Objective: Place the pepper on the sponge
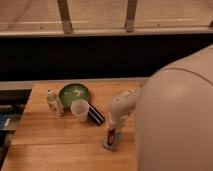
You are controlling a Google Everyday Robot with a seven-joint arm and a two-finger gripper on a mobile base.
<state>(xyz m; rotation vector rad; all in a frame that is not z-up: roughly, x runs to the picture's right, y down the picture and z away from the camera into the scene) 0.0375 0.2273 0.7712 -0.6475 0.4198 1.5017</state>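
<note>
Fingers of the gripper (112, 133) are pinched narrow on the pepper (111, 135), a small, slender, dark red chili shape showing at the tips. The one arm (122, 107), white, smooth and rounded, reaches in from the right and bends down toward the near middle of the table (55, 135).

Key relation: the sponge (113, 143) lies straight under the fingers, a flat, soft-looking light blue pad, so the pepper is directly over it with no offset left or right. Can't tell if the pepper touches the pad or hangs just above it. Its long axis looks to run near-far or to point downward; which of the two isn't clear.

Judgement: late in the placing. What remains turns on a straight drop or release, not sideways travel.

Other things:
- Black block (96, 115) with a white stripe, hard-edged, just left and far of the sponge.
- Cup (80, 109), pale and round, beside the block.
- Green bowl (74, 94), glossy, farther back.
- Clear bottle (54, 102), upright, to the left.
- Table is planked, warm-toned wood.
</note>
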